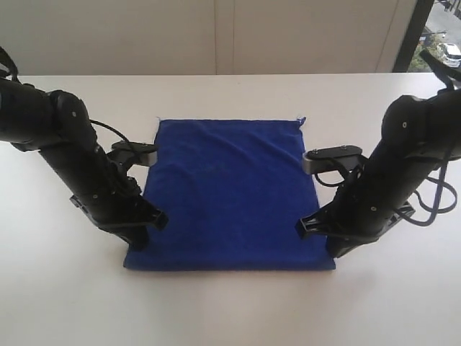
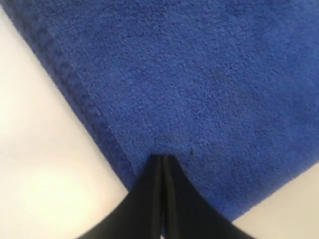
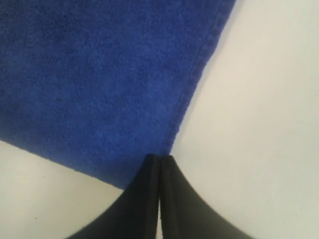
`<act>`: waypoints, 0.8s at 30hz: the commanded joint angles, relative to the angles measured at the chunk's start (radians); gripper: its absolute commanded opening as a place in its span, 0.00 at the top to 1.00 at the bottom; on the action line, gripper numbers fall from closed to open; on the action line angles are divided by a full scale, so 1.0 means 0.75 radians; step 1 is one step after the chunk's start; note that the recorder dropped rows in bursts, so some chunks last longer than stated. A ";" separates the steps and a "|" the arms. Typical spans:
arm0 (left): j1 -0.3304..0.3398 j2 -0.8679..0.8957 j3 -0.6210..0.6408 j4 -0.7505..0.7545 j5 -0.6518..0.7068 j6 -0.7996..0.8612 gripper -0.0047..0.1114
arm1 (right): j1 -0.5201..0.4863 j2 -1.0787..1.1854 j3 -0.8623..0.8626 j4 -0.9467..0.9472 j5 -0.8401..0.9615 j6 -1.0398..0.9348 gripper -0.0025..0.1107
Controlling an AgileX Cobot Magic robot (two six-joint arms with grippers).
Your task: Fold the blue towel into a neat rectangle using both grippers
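Left arm [image 1: 79,166], black, leans in from the left edge over the white desk [image 1: 230,310], w/ a grey-capped cam module [image 1: 134,152] sticking out just beside the towel's left hem. Left fingers [image 1: 138,239] are down at the near-left corner of the blue towel [image 1: 229,194]. In the left wrist view the fingers [image 2: 147,199] are nearly together, only a slight gap, tips on the fabric just inside the hem near the corner. Can't tell if any cloth is pinched betw. them; nothing looks lifted. Towel lies flat in the mid of the desk, roughly rectangular, a few soft wrinkles toward the far edge, small loop [image 1: 301,120] at the far-right corner. Right fingers [image 1: 335,246] sit at the near-right corner. In the right wrist view they [image 3: 144,199] are closed tight, tips right at the towel's side hem where it meets bare desk, close to the corner. Again can't tell whether fabric is caught. Right arm [image 1: 403,166] comes in from the right edge, its own grey-capped module [image 1: 333,157] just beside the towel's right hem, black cables [image 1: 436,198] looping off it. Pale wall [image 1: 216,36] behind, strip of window [image 1: 436,36] at far right.
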 commanded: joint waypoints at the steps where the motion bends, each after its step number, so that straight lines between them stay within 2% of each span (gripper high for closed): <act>1: -0.002 -0.092 0.020 0.044 0.065 -0.003 0.96 | -0.001 -0.091 0.001 0.000 -0.022 0.007 0.98; 4: -0.002 -0.172 0.020 0.044 0.089 -0.003 0.96 | -0.001 -0.165 0.001 -0.003 -0.014 -0.027 0.98; 8: -0.002 -0.259 0.020 0.044 0.126 0.007 0.96 | -0.001 -0.235 0.004 0.000 0.010 -0.203 0.98; 16: -0.002 -0.312 0.023 0.015 0.333 0.618 0.96 | 0.033 -0.260 0.046 0.034 0.063 -0.638 0.98; 19: -0.002 -0.306 0.023 -0.018 0.370 0.742 0.96 | 0.092 -0.260 0.095 0.040 0.038 -0.847 0.98; 22: -0.002 -0.306 0.023 -0.021 0.340 0.777 0.96 | 0.133 -0.260 0.143 0.040 -0.039 -0.953 0.97; 24: -0.002 -0.304 0.023 -0.021 0.306 0.790 0.96 | 0.147 -0.260 0.177 0.040 -0.110 -1.002 0.91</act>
